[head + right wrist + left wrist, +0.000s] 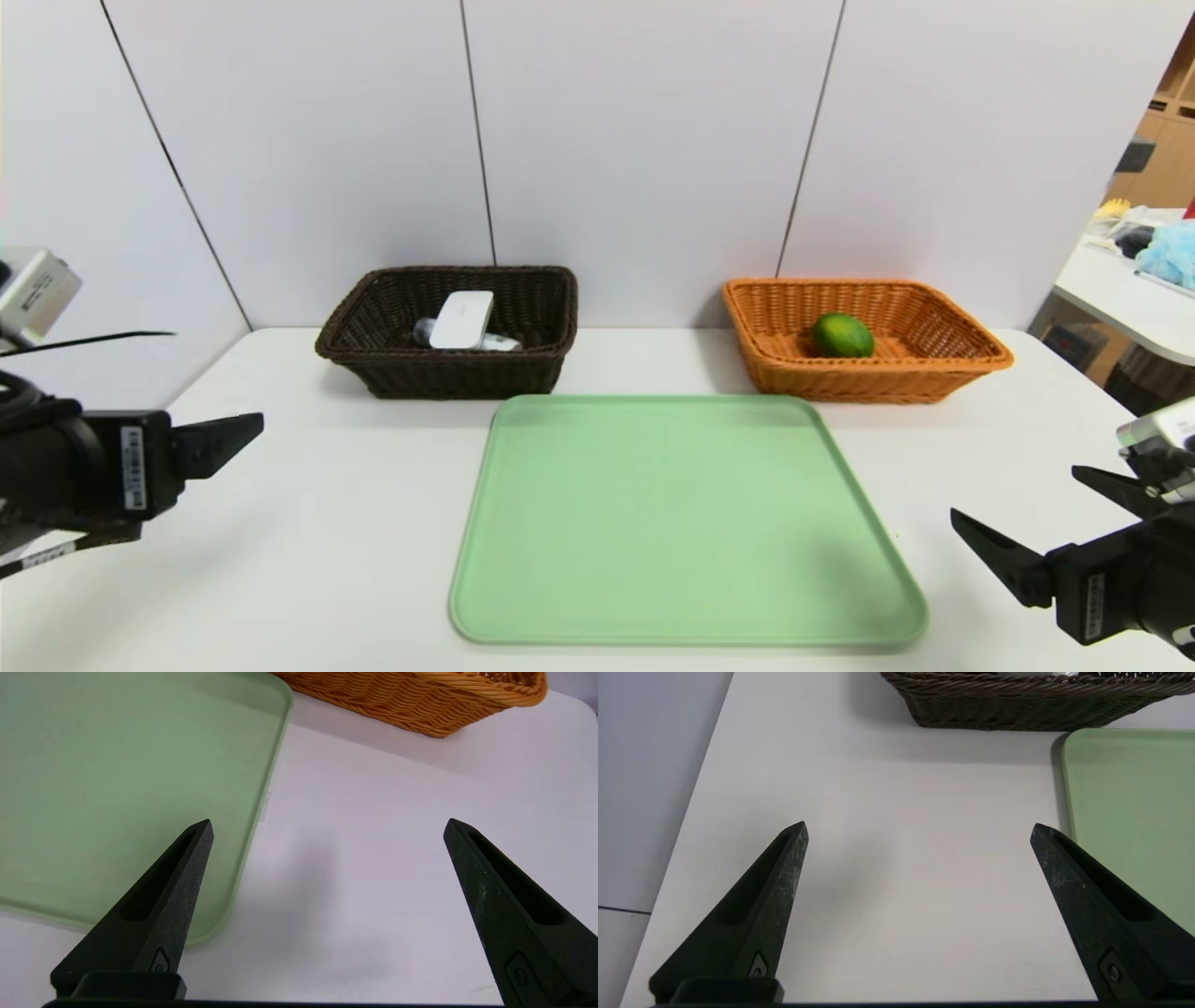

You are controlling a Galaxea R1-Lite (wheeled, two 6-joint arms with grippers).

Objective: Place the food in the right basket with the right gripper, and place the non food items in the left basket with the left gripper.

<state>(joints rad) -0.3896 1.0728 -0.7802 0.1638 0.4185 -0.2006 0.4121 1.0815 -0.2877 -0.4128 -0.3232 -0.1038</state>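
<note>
In the head view the dark basket (448, 331) sits at upper centre-left on the white surface (327, 523), against the wall, and holds the white case (462, 319), which leans over the bottle (425, 331); only a little of the bottle shows beside and under the case. The orange basket (868, 341) sits at upper centre-right, well apart from the dark one, with the lime (843, 335) lying inside it toward its left half. Between and below the two baskets lies a pale green tray (686, 523), its far edge near both baskets. The left hand (238, 434) is at the left edge of the frame, over the bare surface, well short of the dark basket; in its wrist view the left hand (919, 828) is spread wide with nothing between the fingers (780, 891), the dark basket's wall (1017, 704) along the top of that frame and the tray's corner (1069, 746) to the right. The right hand (1027, 523) is at the lower right edge of the head view, beside the tray; in its wrist view the right hand (328, 825) is likewise released and holds nothing, one finger (173, 900) over the tray's edge (261, 798) and the orange basket (420, 704) along the top of the frame.
</note>
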